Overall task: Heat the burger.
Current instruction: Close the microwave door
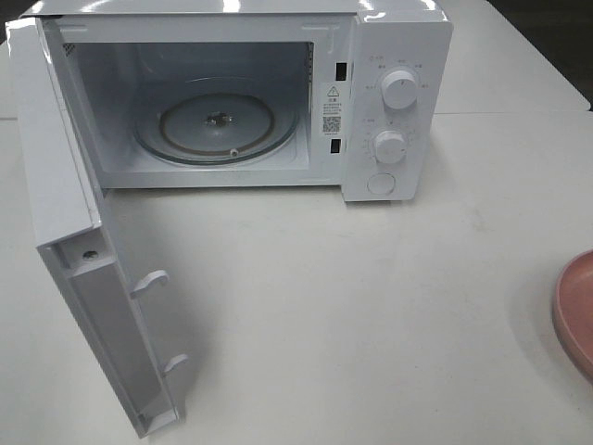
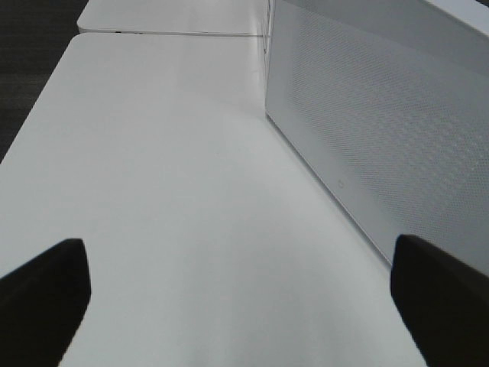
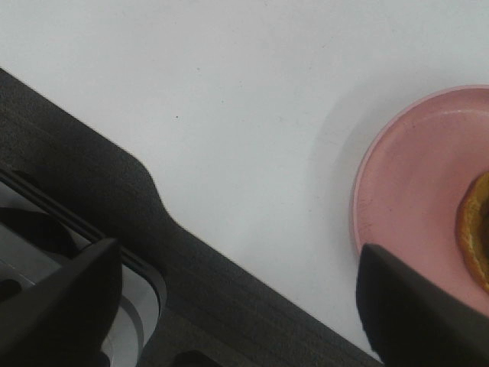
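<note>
Microwave oven (image 1: 232, 93), white and boxy with two round dials, stands at twelve o'clock on the white table (image 1: 371, 306) in the high view, its hinged door (image 1: 83, 278) swung wide toward eight o'clock and the clear glass turntable (image 1: 218, 120) inside bare. Neither arm shows in that view.

At three o'clock the round pink plate (image 1: 576, 311) is cut by the frame edge. The right wrist camera looks down on that plate (image 3: 405, 191), where a sliver of golden-brown bun and yellow, presumably the burger (image 3: 475, 229), sits at the picture's margin. The right gripper (image 3: 244, 306) hangs above the table edge near the plate with its dark fingers spread wide and nothing between them. The left gripper (image 2: 244, 306) is likewise spread fully, empty, high over the table beside the door's perforated outer face.

Judging from this, the opening step is finished and the pickup is still to come. The next move probably calls for the right gripper to shift over the plate, centre on the burger, descend and close gently enough not to crush the bun.
</note>
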`<act>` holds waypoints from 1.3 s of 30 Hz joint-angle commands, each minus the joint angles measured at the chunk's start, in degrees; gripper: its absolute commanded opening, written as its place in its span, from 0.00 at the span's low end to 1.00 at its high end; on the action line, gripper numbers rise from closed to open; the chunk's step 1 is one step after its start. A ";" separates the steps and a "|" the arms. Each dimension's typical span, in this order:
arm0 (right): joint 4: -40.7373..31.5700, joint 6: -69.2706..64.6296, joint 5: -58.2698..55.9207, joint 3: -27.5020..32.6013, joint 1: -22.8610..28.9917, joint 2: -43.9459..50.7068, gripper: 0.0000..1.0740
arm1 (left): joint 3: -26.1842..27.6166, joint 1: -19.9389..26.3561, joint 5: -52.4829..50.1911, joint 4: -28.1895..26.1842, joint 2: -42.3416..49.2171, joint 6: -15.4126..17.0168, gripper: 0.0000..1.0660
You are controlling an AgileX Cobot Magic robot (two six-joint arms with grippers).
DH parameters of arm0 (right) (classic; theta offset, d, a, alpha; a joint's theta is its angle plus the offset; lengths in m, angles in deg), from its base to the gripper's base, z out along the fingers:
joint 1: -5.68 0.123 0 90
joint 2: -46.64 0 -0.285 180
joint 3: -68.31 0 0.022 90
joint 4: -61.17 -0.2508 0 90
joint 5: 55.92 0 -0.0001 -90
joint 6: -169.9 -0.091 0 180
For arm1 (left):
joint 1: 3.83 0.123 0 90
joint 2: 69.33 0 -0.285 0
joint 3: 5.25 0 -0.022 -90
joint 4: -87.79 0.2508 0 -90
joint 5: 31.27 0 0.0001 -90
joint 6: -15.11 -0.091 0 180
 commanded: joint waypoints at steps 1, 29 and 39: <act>-0.23 0.57 -1.26 -0.29 -0.23 3.50 0.74 | -0.23 0.17 -0.52 -0.52 0.92 -0.17 0.94; -4.81 2.92 3.09 3.04 -29.85 36.67 0.71 | -0.23 0.17 -0.52 -0.52 0.92 -0.17 0.94; -4.87 2.92 3.09 3.04 -30.88 36.55 0.71 | -0.23 0.17 -0.52 -0.52 0.86 -0.17 0.94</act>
